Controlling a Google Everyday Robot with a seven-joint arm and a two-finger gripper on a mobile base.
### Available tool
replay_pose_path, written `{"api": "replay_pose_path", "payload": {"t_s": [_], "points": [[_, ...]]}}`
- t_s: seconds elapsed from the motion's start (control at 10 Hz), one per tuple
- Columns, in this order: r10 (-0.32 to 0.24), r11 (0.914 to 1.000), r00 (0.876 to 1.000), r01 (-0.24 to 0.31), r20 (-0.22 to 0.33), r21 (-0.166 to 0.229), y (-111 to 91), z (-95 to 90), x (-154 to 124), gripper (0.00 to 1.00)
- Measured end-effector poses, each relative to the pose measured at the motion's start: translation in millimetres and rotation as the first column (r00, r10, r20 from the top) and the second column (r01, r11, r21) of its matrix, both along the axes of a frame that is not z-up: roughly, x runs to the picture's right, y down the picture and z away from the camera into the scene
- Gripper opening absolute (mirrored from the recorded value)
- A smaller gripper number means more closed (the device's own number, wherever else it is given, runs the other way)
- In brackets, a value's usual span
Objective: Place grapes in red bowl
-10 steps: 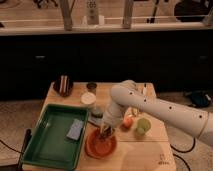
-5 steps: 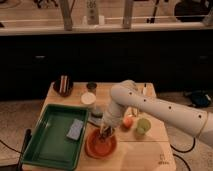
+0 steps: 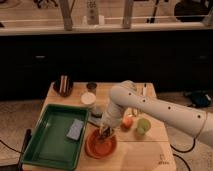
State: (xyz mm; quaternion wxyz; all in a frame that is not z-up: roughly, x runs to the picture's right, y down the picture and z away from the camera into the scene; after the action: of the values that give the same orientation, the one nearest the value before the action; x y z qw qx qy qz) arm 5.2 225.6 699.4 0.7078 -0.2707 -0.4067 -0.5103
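The red bowl (image 3: pixel 100 145) sits on the wooden table near the front, right of the green tray. My gripper (image 3: pixel 105 132) hangs just over the bowl's middle, at the end of the white arm that reaches in from the right. A small dark shape at the gripper's tip, over the bowl, looks like the grapes (image 3: pixel 104 135); I cannot tell whether they are held or lying in the bowl.
A green tray (image 3: pixel 47 145) with a blue-grey sponge (image 3: pixel 75 129) lies at the left. An orange fruit (image 3: pixel 128 121) and a green cup (image 3: pixel 144 125) sit right of the bowl. A white cup (image 3: pixel 88 99), a small dark bowl (image 3: pixel 63 86) and a small dark cup (image 3: pixel 91 86) stand behind.
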Motion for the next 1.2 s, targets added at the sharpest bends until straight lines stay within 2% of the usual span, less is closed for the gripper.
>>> {"api": "replay_pose_path", "payload": {"t_s": [0.2,0.3,0.7,1.2], "points": [[-0.007,1.0000,1.000,0.007,-0.001,-0.006,3,1.6,-2,0.78],[-0.019,0.9998,1.000,0.019,0.000,-0.009,4,2.0,-5,0.80],[-0.066,0.9976,0.998,0.066,0.002,-0.023,6,2.9,-13,0.80],[-0.072,0.9973,0.997,0.073,0.014,-0.011,0,3.1,-8,0.80]]}}
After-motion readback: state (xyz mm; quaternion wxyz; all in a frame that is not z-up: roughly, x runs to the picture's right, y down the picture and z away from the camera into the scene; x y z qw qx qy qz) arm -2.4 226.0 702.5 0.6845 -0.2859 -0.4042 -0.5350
